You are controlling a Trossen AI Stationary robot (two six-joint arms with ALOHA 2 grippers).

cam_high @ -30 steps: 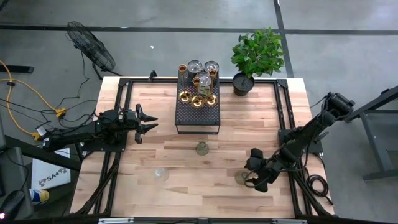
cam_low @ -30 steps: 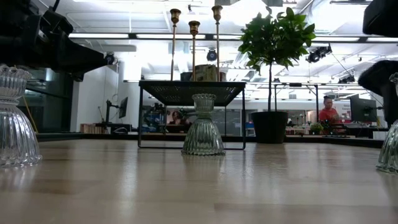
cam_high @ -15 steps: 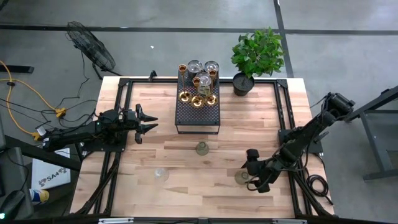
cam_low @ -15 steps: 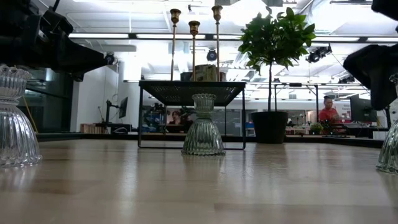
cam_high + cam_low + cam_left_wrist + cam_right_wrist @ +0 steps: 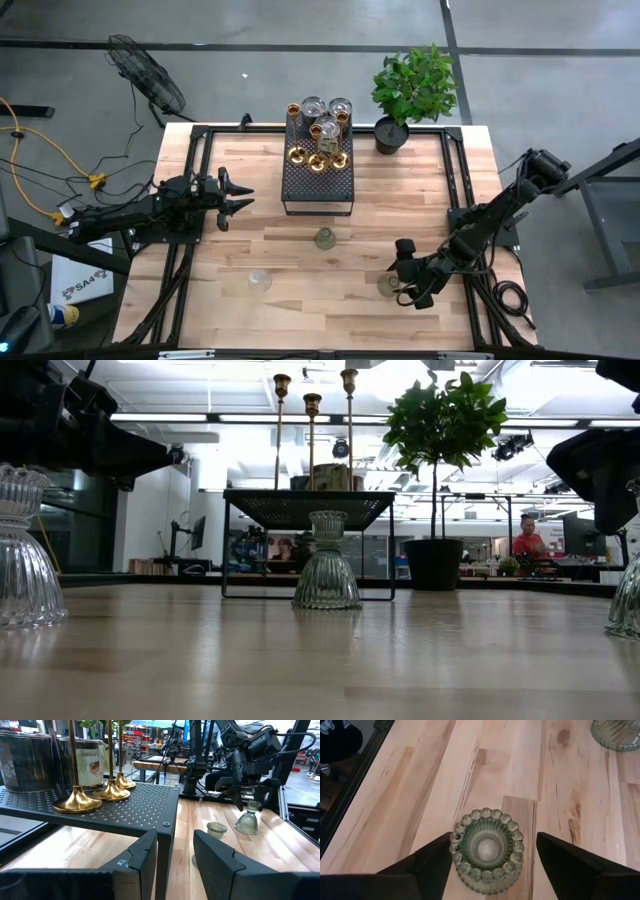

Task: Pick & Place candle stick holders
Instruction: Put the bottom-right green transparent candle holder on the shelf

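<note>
Three clear ribbed glass candle holders stand upright on the wooden table: one at the centre (image 5: 325, 238), one near the front left (image 5: 260, 280), one at the front right (image 5: 388, 285). My right gripper (image 5: 403, 272) hangs open above the front-right holder (image 5: 485, 847), pointing down, with one finger on either side and no contact that I can see. My left gripper (image 5: 238, 198) is open and empty, level, left of the black perforated stand (image 5: 318, 175). Three brass holders (image 5: 77, 800) and round cups (image 5: 325, 108) stand on that stand.
A potted green plant (image 5: 408, 92) stands at the far right by the stand. Black frame rails run along the table's left (image 5: 190, 190) and right (image 5: 452, 190) sides. Bare wood lies between the three glass holders. People show in the room beyond the table (image 5: 527, 540).
My right gripper has shifted a little toward the table's left, coming over the front-right glass holder. The holders have stayed where they were.
</note>
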